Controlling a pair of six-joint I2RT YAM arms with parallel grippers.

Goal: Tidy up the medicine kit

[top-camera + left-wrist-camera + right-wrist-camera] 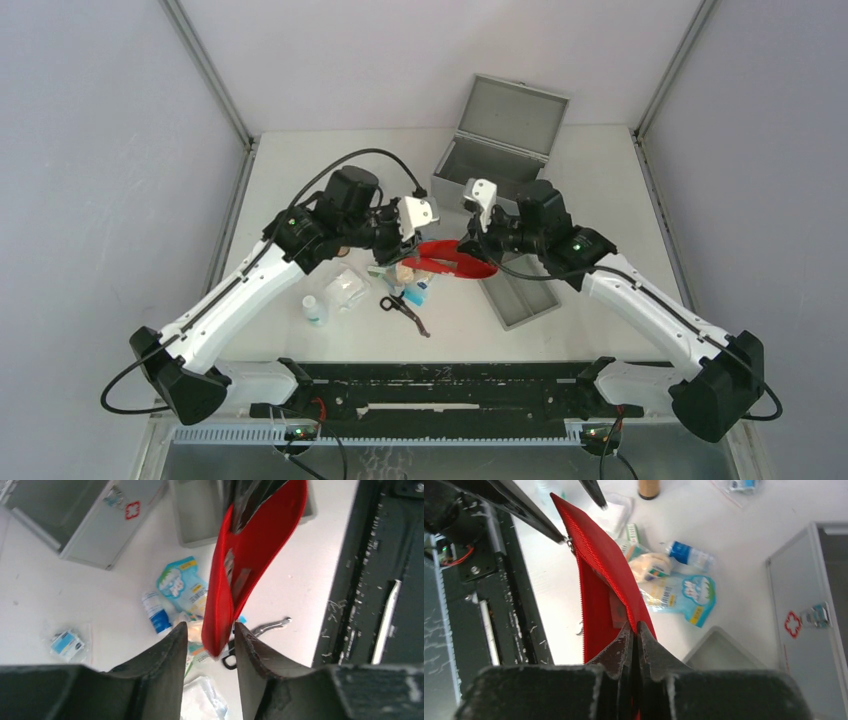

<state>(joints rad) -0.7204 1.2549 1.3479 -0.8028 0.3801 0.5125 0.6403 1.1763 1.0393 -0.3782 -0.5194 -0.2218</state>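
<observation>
The main risk is that the red fabric zip pouch [455, 262] is carried at one end only. The right gripper [635, 630] pinches its right end, so the free left end could sag, swing or twist out from between the left arm's fingers. In the right wrist view the toothed zip edge looks unfastened. If so, tipping the pouch could spill whatever is inside onto the loose supplies below: a blue-and-white sachet [180, 582], a small bottle with a blue label [155, 612] and black-handled scissors [403, 312]. A thin pinch on slack fabric may also slip.

The right gripper's fingers are pressed together on the pouch wall with no gap showing. The left gripper [210, 635] has its fingers [175, 650] partly apart, and the pouch's lower corner hangs in the gap. That corner lies close against one finger but is not clamped.

The grey metal medicine kit [515, 115] sits at the far side of the table, right of centre, with its hinged lid raised. It is just beyond the two grippers. A shallow grey tray [525, 300] lies nearer, under the right arm.
</observation>
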